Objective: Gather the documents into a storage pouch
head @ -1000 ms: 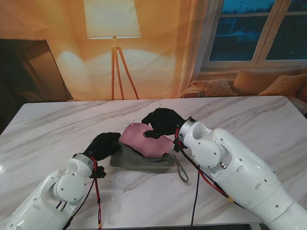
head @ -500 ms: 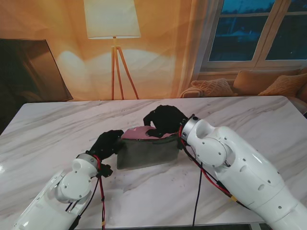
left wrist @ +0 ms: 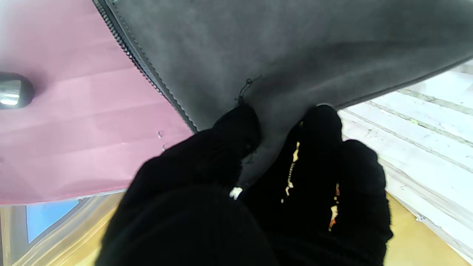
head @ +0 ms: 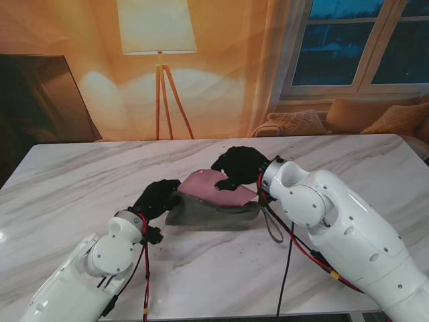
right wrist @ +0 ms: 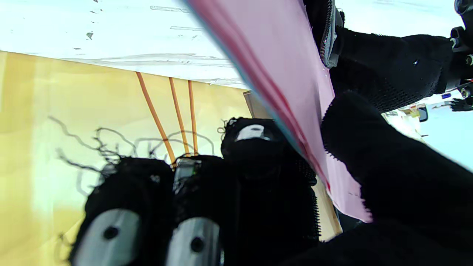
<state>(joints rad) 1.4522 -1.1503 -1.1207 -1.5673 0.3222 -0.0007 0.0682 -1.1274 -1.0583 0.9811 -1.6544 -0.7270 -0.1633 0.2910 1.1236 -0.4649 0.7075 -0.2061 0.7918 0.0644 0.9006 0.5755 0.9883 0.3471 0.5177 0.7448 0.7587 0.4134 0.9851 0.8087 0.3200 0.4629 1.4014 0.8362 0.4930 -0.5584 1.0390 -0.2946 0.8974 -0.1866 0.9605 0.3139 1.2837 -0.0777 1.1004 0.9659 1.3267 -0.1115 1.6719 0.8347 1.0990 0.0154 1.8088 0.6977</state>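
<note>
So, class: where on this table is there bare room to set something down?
Bare marble table lies left of the left hand and beyond the right hand. It is crowded around the grey pouch and pink papers.

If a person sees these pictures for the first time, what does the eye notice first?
First the pink documents in the middle of the marble table, half inside the grey pouch. Black-gloved hands flank them: the right hand pinches the pink sheets, and the left hand grips the pouch's left end. A lit floor lamp glows behind.
</note>
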